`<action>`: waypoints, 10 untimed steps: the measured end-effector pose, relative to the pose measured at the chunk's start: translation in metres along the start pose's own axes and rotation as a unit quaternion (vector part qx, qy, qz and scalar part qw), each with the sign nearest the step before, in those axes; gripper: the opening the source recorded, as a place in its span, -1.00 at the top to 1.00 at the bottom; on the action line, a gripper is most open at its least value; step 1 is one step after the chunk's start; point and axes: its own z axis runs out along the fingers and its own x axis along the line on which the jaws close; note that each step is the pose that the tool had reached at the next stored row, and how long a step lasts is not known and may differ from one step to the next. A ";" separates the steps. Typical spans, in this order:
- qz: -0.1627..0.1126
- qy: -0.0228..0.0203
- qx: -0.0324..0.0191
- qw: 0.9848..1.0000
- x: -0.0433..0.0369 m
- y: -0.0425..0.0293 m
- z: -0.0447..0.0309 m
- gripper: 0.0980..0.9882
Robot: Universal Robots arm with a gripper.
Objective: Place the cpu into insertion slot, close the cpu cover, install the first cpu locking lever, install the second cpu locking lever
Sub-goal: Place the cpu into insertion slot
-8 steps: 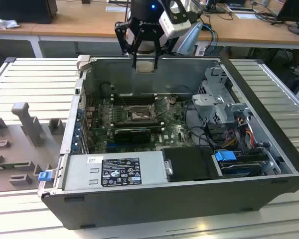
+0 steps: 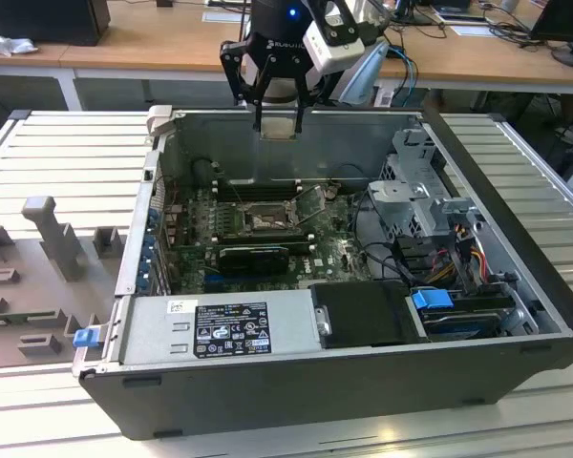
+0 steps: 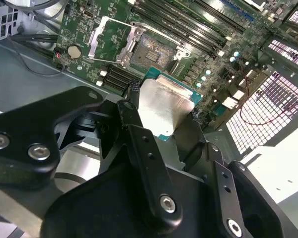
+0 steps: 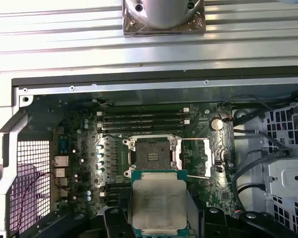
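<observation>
Now the gripper [image 2: 279, 122] is hovering over the open computer case [image 2: 296, 396], clamping the cpu [image 4: 159, 203] by its edges; below, the insertion slot [image 4: 151, 156] is lying bare, cpu cover [image 4: 195, 157] swung open beside it.

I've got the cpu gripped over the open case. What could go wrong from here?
First, the cpu hangs in the gripper above the case, apart from the insertion slot; a slip would likely drop it onto the board. Second, if it comes down skewed to the slot's rim, it may seat crookedly. Third, the cpu cover lies flipped open beside the slot; the descending gripper might catch it.
</observation>
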 end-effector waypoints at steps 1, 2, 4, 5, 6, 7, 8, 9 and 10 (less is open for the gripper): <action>0.001 0.000 0.000 1.000 0.0000 0.0000 0.0000 0.03; 0.002 0.000 0.000 1.000 0.0000 0.0000 0.0000 0.03; 0.003 0.000 0.000 1.000 0.0000 0.0000 0.0000 0.03; 0.004 0.000 0.000 1.000 0.0000 0.0000 0.0000 0.03; 0.005 0.000 0.000 1.000 0.0000 0.0000 0.0000 0.03; 0.005 0.000 0.000 1.000 0.0000 0.0000 0.0000 0.03; 0.006 -0.001 0.000 1.000 0.0000 0.0000 0.0000 0.03; 0.007 -0.001 0.000 1.000 0.0000 0.0000 0.0000 0.03; 0.007 -0.001 0.000 1.000 0.0000 0.0000 0.0000 0.03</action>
